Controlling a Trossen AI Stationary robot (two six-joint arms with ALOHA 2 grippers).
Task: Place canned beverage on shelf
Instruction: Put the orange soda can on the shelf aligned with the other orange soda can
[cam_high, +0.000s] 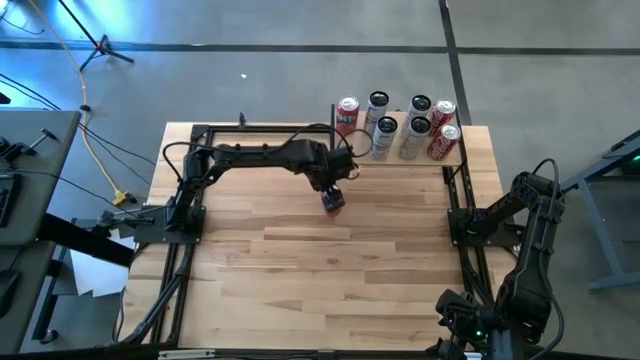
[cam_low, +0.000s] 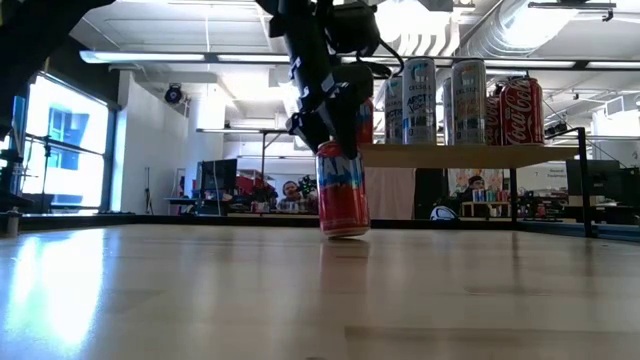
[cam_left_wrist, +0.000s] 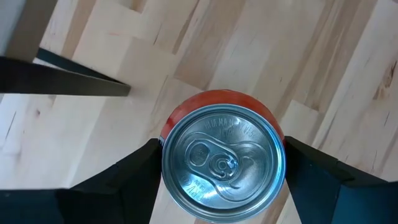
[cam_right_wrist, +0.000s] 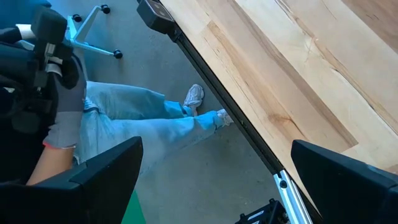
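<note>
Standing upright on the surface (cam_high: 330, 270), between the left fingers (cam_left_wrist: 124, 180): one red can (cam_left_wrist: 222, 162), not yet on the shelf (cam_high: 400, 158). Straddled on both sides by the left gripper (cam_high: 333, 196), which hangs straight down over the lid; impossible to tell whether clamped or merely close, with the dark pads right at the can's flanks. Already loaded on the shelf, beyond the gripper and raised on thin black posts: seven cans (cam_high: 405, 125), red and silver-white. Left to do by the look of it: lift this one, carry it across and up, set it among the others. Parked off the near right corner, far from the can, the right gripper (cam_right_wrist: 211, 168), spread wide over the surface's edge, above a seated person's legs (cam_right_wrist: 143, 118). Smooth round aluminium lid with a pull tab, glossy painted wall, rigid cylinder. Pale striped wood planks underneath, matte and flat.
</note>
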